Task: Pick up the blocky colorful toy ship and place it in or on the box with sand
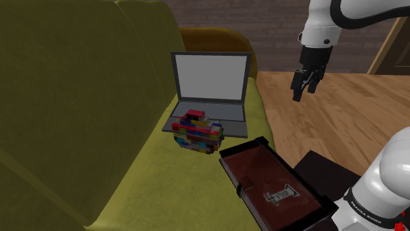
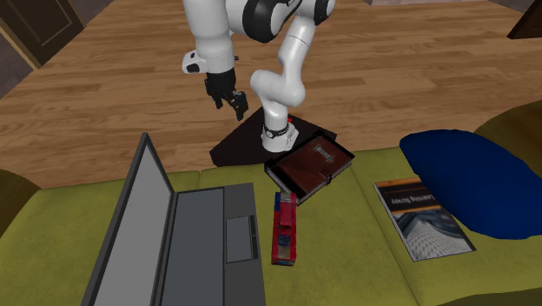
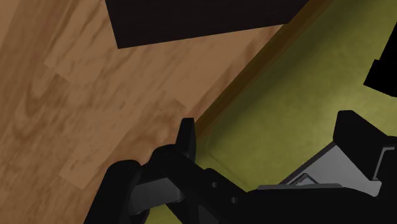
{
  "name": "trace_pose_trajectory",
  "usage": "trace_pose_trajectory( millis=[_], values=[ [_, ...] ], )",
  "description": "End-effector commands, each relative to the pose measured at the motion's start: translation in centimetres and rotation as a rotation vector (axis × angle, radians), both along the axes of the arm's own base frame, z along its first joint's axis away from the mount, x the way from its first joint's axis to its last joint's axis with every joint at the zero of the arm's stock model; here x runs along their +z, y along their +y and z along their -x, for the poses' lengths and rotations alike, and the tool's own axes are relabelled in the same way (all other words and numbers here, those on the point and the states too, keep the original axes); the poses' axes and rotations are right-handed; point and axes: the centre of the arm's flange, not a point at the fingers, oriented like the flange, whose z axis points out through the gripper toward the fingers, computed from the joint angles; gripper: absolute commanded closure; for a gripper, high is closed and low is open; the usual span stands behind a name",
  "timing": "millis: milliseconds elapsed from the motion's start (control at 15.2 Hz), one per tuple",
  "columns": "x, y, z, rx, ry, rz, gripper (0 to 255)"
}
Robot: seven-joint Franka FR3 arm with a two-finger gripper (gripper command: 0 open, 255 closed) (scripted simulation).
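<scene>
- One toy ship [image 1: 196, 130] made of red, blue and yellow blocks sits on the green sofa [image 1: 79, 98]. It is just beside the laptop [image 1: 210, 85] and near the dark brown box [image 1: 276, 187].
- You will likely find it light and hard, but blocks could pop off, so squeeze gently.
- Take hold across its narrow sides, near the middle.
- Your end effector [image 1: 306, 84] hangs over the wood floor [image 1: 341, 111], well away from the ship. Its two fingers are apart with nothing between them.
- Count them: one ship, one box, one laptop, one book [image 2: 423, 217], one blue cushion [image 2: 473, 178].
</scene>
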Motion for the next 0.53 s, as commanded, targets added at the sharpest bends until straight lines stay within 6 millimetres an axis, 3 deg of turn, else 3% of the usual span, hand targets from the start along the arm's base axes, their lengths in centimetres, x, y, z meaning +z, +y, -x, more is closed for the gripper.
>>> trace_pose_trajectory(
  millis=[0, 462],
  values=[
    [0.0, 0.0, 0.0, 0.0, 0.0, 0.0, 0],
    [-1.5, 7.9, -4.0, 0.016, 0.014, -0.028, 0]
  ],
)
